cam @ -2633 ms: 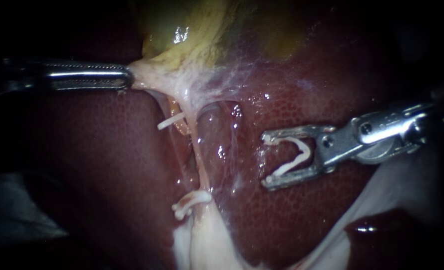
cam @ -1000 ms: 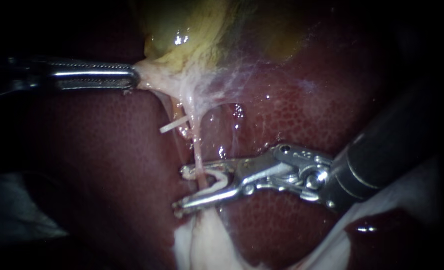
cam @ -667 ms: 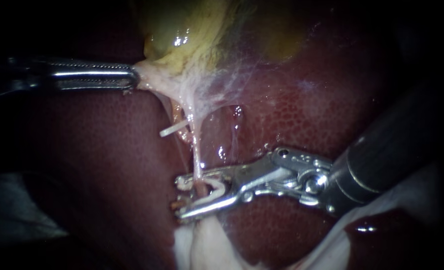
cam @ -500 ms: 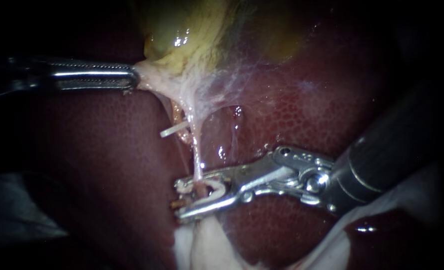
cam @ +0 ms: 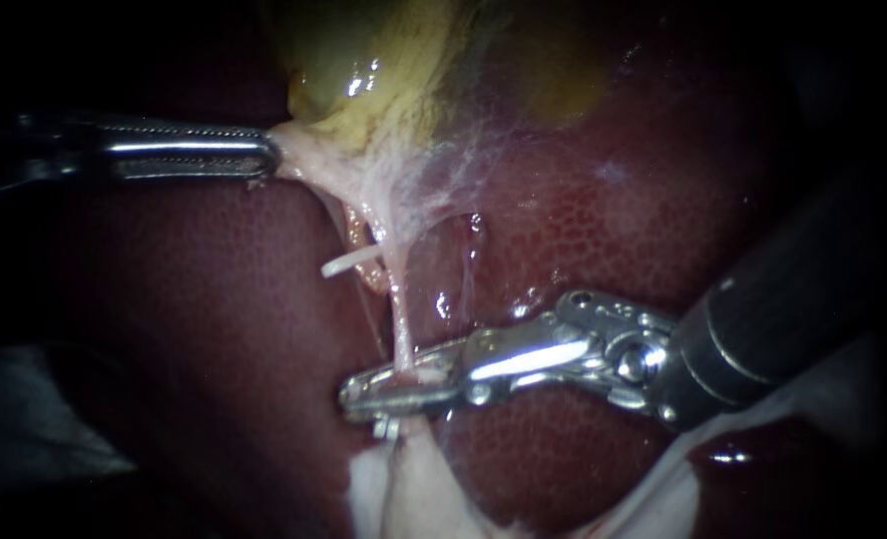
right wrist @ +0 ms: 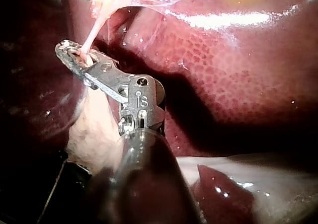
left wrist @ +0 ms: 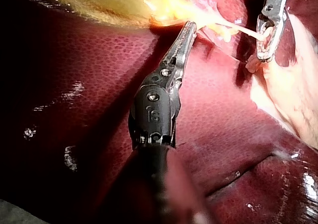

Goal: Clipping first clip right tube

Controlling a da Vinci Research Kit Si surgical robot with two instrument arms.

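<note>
The left instrument (cam: 266, 158) is brought in from the left edge of the frame. Its tool is clamped on a fold of pale tissue (cam: 308, 162) at the lower rim of the yellow gallbladder (cam: 363, 60), in the upper middle. From that fold two strands are seen running downward over the dark red liver (cam: 214, 329). The left tube (cam: 356, 232), yellowish, is crossed by a white upper clip (cam: 348, 264) just above the centre.

The right tube (cam: 400, 309), thin and pink-white, is stretched straight down to the right instrument (cam: 351, 395), whose shaft enters from the right edge. That tool is pressed together on the right tube from both sides, slightly below the centre of the frame. Whether a clip lies inside it cannot be told.

A white bit of a lower clip (cam: 387, 429) is glimpsed just beneath the tool, above the white tissue (cam: 403, 489) at the bottom edge. In the right wrist view the right tube (right wrist: 94, 30) is seen entering the closed tool of the right instrument (right wrist: 64, 47) near its tip.
</note>
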